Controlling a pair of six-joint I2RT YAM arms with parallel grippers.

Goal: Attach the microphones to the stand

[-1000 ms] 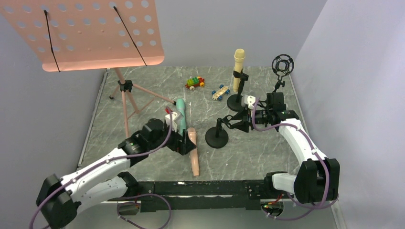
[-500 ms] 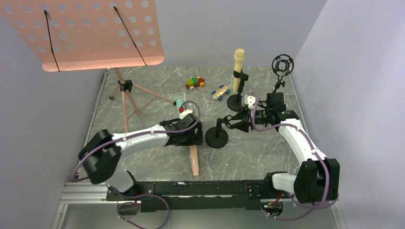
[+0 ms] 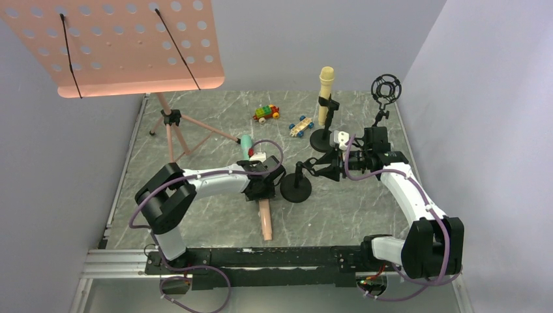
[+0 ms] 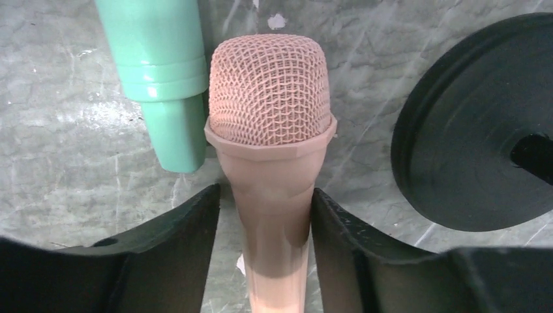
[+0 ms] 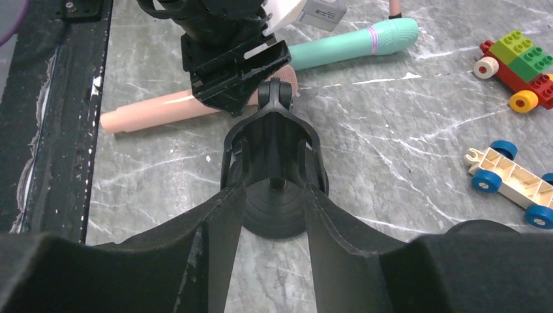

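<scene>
Now left tool (image 4: 265, 197) astride pink microphone (image 4: 269, 98).

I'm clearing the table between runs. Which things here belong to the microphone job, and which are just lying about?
Job: peach-pink microphone, flanked by the left pincer; mint-green microphone; pale yellow microphone, already clipped upright; empty clip stand, held by the right pincer; shock-mount stand.
Lying about: brick toy car; blue-wheeled toy car; pink music stand.

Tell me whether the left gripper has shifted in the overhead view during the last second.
Yes. The left gripper has moved right, toward the round black stand base, and now straddles the pink microphone just below its mesh head.
</scene>
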